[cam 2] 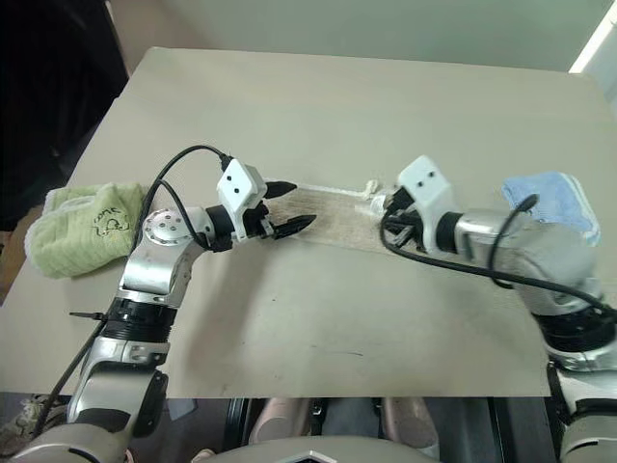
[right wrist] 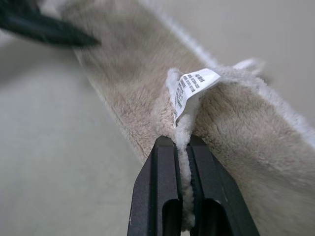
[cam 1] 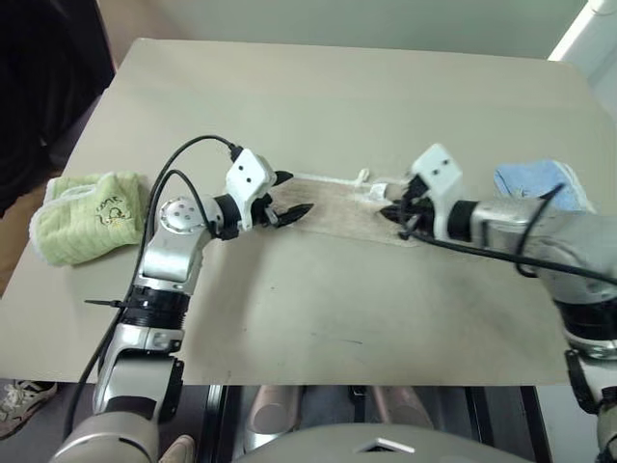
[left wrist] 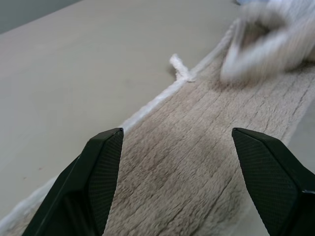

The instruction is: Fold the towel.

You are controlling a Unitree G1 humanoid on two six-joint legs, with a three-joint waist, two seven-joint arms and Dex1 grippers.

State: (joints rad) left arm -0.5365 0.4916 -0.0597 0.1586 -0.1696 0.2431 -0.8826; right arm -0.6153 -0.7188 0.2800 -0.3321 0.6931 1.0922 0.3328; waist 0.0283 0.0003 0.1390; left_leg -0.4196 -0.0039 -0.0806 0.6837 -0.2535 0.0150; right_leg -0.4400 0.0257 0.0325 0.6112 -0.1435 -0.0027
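Observation:
The beige-tan ribbed towel (cam 1: 337, 207) lies as a long folded strip across the middle of the table, with a white stitched edge and a small white loop (left wrist: 179, 66) on its far side. My left gripper (cam 1: 297, 193) hovers open over the strip's left end, its fingers (left wrist: 101, 172) spread wide above the cloth. At the right end, my right gripper (right wrist: 182, 142) is shut on the towel's white edge just below a printed white label (right wrist: 194, 83), and the cloth there is bunched and lifted.
A light green embroidered towel (cam 1: 87, 214) sits folded at the left edge of the beige table (cam 1: 318, 96). A light blue towel (cam 1: 540, 183) lies at the right, behind my right arm. The table's front edge runs close to my body.

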